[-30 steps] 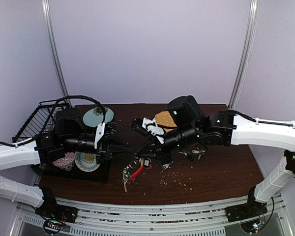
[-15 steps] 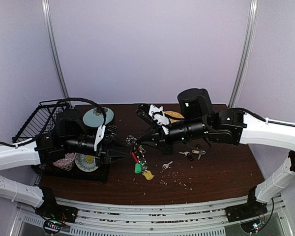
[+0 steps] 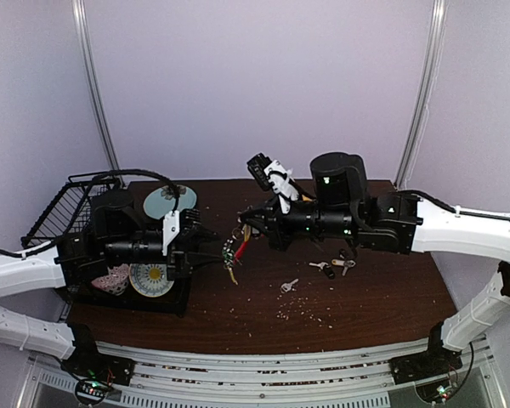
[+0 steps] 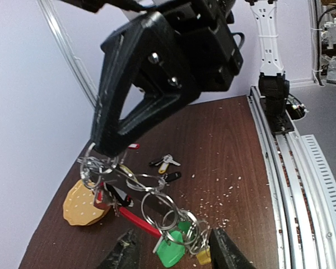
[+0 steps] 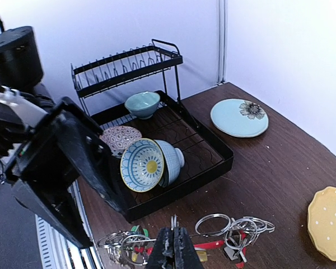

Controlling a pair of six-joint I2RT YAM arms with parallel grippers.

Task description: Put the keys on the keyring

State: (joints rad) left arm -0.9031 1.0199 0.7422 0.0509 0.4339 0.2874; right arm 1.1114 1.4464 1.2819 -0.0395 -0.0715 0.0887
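1. Just right of the dish rack [image 3: 68,208], the keyring [image 3: 235,245] hangs above the worktop [image 3: 382,297], pinched at its metal rings by the clenched right end effector [image 5: 174,246].
2. The left end effector [image 4: 172,244] is released, with its fingers apart on either side of the dangling tags.
3. Loose keys [image 3: 331,268] lie farther from the rack, beyond the ring.
4. Likely step: presenting the ring. Next, the left arm should close on the hanging keyring and hold it.
5. Both arms reach inward, roughly level, tips facing.
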